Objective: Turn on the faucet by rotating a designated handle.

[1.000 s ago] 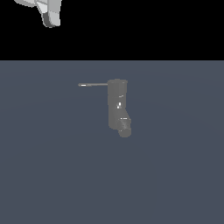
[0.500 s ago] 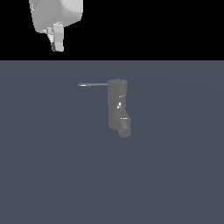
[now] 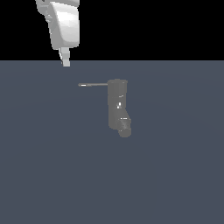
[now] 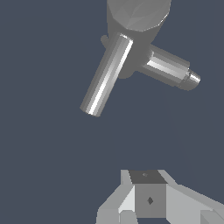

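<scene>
While our gripper (image 3: 65, 61) hangs well apart from the handle (image 3: 92, 84), fingers' state unclear, we risk overshooting its thin tip and striking the faucet (image 3: 117, 103) instead

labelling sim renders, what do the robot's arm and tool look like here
The arm is a glossy white, rounded, blocky shell with grey shading, set against the black background. Below it the tool narrows to a slim, pale grey, flat-sided tip. In the wrist view the tool is angular: light grey faceted panels around a darker grey square block with a small black diamond mark. No cables or lettering show.
</scene>
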